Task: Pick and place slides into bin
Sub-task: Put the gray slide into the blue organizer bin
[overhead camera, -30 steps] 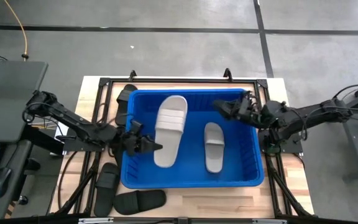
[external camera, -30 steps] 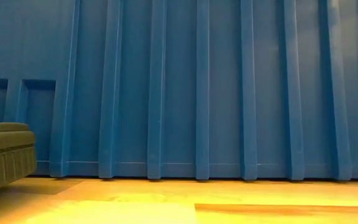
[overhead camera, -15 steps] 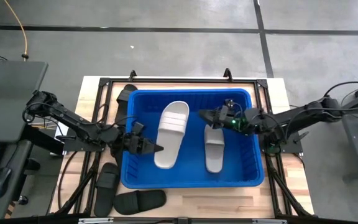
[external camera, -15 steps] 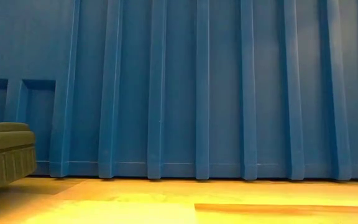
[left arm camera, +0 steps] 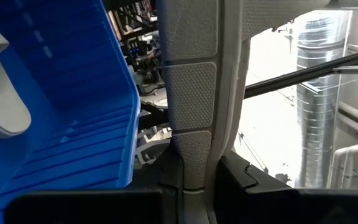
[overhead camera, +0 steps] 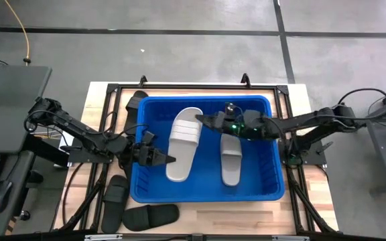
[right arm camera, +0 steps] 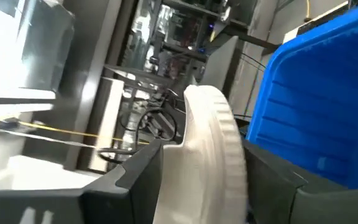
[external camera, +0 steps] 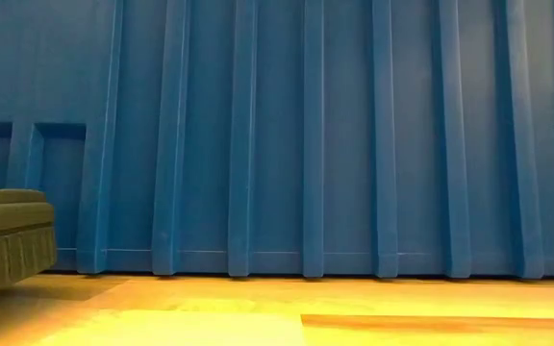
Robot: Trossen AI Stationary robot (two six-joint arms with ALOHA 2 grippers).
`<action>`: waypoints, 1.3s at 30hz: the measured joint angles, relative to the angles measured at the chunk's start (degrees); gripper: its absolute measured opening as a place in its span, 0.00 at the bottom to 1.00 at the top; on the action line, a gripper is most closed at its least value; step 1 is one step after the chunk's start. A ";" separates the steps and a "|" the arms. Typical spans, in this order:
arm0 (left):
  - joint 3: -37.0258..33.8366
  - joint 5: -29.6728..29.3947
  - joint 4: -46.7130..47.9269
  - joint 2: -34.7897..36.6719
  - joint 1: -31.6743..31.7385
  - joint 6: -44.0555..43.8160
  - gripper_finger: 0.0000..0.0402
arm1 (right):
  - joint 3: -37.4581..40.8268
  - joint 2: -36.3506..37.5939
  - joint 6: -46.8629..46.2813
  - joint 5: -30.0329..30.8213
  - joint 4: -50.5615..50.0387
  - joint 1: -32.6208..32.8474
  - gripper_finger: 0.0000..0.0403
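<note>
Over the blue bin (overhead camera: 273, 191) a large light grey slide (overhead camera: 183, 140) hangs lifted, its strap up. My left gripper (overhead camera: 168, 161) is shut on its near end. My right gripper (overhead camera: 205, 119) reaches in from the right, open, with the slide's far end (right arm camera: 207, 143) between its fingers. A second light slide (overhead camera: 230, 158) lies flat on the bin's floor. Two black slides (overhead camera: 116, 199) (overhead camera: 151, 215) lie on the table by the bin's near left corner, and another black one (overhead camera: 136, 100) by its far left corner. My left gripper pinches the slide's near end (left arm camera: 191, 171) between its two fingers, which come level from the table's left. The slide stretches away from them, clear of the bin's floor. My right gripper has the far end between its fingers; whether they touch it, I cannot tell.
The bin's ribbed wall (external camera: 306, 144) fills the low view, with a dark slide (external camera: 8, 240) on the wooden table beside it. A black frame (overhead camera: 112, 90) runs around the table top. A dark desk (overhead camera: 9, 94) stands off the table's left.
My right gripper has travelled from the bin's far right corner toward the table's left, over the bin, until the lifted slide's far end came between its fingers. Its fingers have kept the same gap. The slide stays held up by my left gripper.
</note>
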State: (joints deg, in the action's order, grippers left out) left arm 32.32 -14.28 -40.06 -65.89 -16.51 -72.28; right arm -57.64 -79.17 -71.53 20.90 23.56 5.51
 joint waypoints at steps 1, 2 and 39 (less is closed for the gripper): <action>0.00 0.01 -0.02 0.00 0.00 -0.01 0.10 | -1.65 -0.84 0.53 -0.36 -2.10 -0.33 0.48; 0.00 -0.07 -0.05 0.00 0.00 0.01 0.10 | -3.24 -1.64 0.98 -0.84 -4.34 -0.56 0.48; 0.00 -7.63 -0.01 3.23 0.91 11.91 0.68 | -9.77 17.71 6.01 -10.69 -59.46 -1.81 0.02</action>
State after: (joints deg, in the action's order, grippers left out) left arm 32.32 -21.92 -40.07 -62.66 -15.61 -60.38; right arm -67.41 -61.46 -65.52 10.21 -35.90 3.71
